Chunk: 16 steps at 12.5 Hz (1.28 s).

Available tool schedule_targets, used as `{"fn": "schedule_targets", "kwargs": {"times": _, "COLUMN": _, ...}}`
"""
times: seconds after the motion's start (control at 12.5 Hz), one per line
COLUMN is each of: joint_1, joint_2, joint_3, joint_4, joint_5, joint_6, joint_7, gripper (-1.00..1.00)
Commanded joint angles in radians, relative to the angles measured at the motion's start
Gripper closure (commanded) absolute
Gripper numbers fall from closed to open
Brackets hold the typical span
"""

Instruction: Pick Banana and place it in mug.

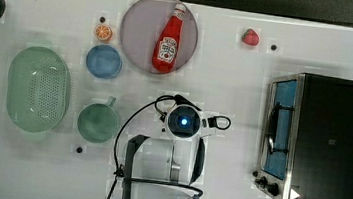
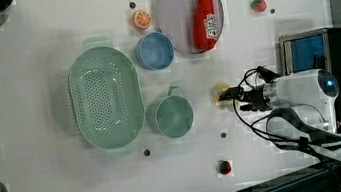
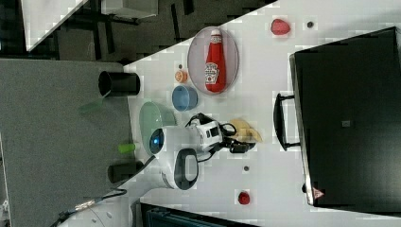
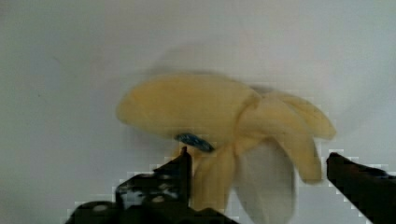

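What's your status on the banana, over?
Hand open, fingers either side of the banana. Banana on the table, not gripped. Mug upright, nothing seen inside, table bare between them in the left view.

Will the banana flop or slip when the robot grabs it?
The banana probably flops a bit: its peel flaps splay loosely outward. It looks like a small, light toy, so lifting should be easy. The open gripper sits around the flaps, not the body, so a pinch there might slip or hold just one flap.
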Motion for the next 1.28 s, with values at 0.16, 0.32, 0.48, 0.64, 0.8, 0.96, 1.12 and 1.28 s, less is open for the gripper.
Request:
{"fn": "schedule_targets", "kwargs": {"times": 0.16, "joint_1": -0.004, "joint_2": 0.006, "joint_3": 0.018, "joint_4": 0.023, "joint_5": -0.004, "joint_6": 0.044, "joint_7": -0.039, "gripper": -0.49}}
{"fn": "schedule_targets", "kwargs": {"times": 0.32, "joint_1": -0.005, "joint_2": 0.005, "joint_3": 0.021, "joint_4": 0.026, "joint_5": -0.004, "joint_6": 0.046, "joint_7": -0.039, "gripper": -0.1}}
{"fn": "schedule_targets", "kwargs": {"times": 0.48, "joint_1": -0.005, "joint_2": 0.005, "joint_3": 0.02, "joint_4": 0.023, "joint_5": -0.004, "joint_6": 0.045, "joint_7": -0.039, "gripper": 0.34}}
{"fn": "schedule_targets", "kwargs": {"times": 0.64, "joint_1": -0.007, "joint_2": 0.004, "joint_3": 0.018, "joint_4": 0.024, "joint_5": -0.004, "joint_6": 0.045, "joint_7": -0.039, "gripper": 0.34}}
{"fn": "schedule_targets", "kwargs": {"times": 0.8, "joint_1": -0.009, "joint_2": -0.019, "joint_3": 0.017, "joint_4": 0.028, "joint_5": -0.004, "joint_6": 0.045, "joint_7": -0.039, "gripper": 0.34}}
{"fn": "schedule_targets", "kwargs": {"times": 0.96, "joint_1": -0.014, "joint_2": -0.101, "joint_3": 0.014, "joint_4": 0.029, "joint_5": -0.004, "joint_6": 0.014, "joint_7": -0.039, "gripper": 0.34}}
{"fn": "schedule_targets", "kwargs": {"times": 1.12, "joint_1": -0.015, "joint_2": -0.231, "joint_3": 0.002, "joint_4": 0.036, "joint_5": -0.004, "joint_6": -0.12, "joint_7": -0.039, "gripper": 0.34}}
{"fn": "schedule_targets", "kwargs": {"times": 1.28, "joint_1": -0.015, "joint_2": -0.372, "joint_3": -0.007, "joint_4": 0.069, "joint_5": -0.004, "joint_6": -0.326, "joint_7": -0.039, "gripper": 0.34}}
